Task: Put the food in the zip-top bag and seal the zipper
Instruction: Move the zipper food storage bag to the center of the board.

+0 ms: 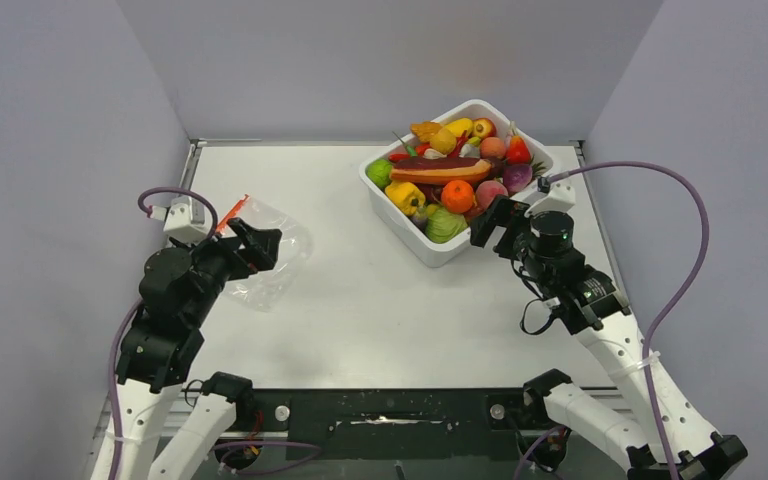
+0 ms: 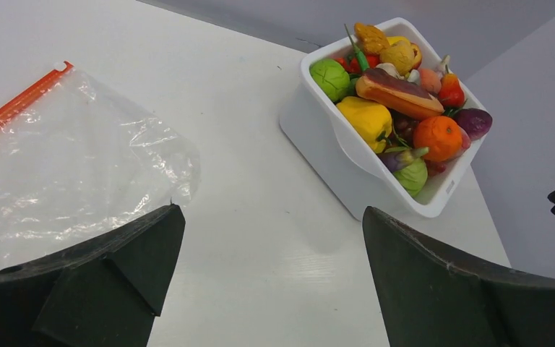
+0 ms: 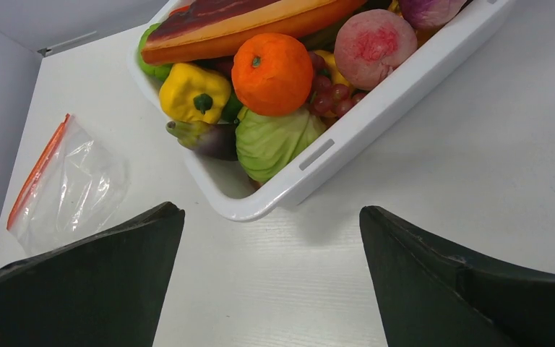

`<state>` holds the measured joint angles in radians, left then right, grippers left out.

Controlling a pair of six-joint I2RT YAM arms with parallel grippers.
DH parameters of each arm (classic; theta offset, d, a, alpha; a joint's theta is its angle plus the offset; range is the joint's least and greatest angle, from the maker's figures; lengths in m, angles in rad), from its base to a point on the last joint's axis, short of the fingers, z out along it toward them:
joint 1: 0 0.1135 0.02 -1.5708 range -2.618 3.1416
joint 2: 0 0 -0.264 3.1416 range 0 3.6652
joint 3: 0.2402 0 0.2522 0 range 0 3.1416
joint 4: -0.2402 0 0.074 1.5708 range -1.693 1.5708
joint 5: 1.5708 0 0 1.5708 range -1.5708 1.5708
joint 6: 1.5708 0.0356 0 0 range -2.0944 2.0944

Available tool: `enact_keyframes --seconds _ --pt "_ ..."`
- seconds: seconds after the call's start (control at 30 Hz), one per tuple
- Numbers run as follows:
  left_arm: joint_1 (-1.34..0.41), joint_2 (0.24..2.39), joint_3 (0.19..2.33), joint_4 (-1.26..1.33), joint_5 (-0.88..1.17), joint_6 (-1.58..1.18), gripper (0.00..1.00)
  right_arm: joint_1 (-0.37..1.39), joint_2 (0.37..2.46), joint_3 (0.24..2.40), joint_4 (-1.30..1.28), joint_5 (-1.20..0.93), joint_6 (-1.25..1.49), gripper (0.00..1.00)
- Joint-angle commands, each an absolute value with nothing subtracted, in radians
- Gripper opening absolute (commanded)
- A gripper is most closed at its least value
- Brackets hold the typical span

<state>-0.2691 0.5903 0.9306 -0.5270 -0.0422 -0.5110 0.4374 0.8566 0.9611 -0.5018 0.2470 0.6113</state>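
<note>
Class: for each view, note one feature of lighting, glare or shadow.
Top external: even, soft light over the white table. Left wrist: white glints on the clear crinkly plastic bag. Right wrist: the white rectangular plastic tub casts a soft shadow beneath its rim.

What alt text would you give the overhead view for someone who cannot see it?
On a white table, the left gripper is open over an empty clear zip-top bag with an orange-red zipper; the right gripper is open beside a white tub heaped with bright toy food.
</note>
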Motion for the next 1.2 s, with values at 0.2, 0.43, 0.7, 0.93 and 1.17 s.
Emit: enact_keyframes --seconds 0.2,0.43,0.7,0.93,1.17 --pt "-0.272 0.603 0.913 -0.475 -0.065 -0.524 0.97 0.435 0.786 1.031 -0.522 0.288 0.594 0.98" --pt "-0.273 0.665 0.910 -0.519 -0.137 -0.562 0.92 0.434 0.746 1.013 -0.532 0.280 0.601 0.98" --pt "-0.242 0.878 0.881 -0.655 -0.270 -0.674 0.67 0.435 0.703 1.000 -0.511 0.258 0.561 0.98" --pt "-0.007 1.050 0.785 -0.535 -0.096 -0.696 0.69 0.435 0.679 0.992 -0.515 0.229 0.559 0.98" --pt "0.057 1.230 0.762 -0.389 0.015 -0.669 0.73 0.434 0.636 0.953 -0.489 0.211 0.554 0.98"
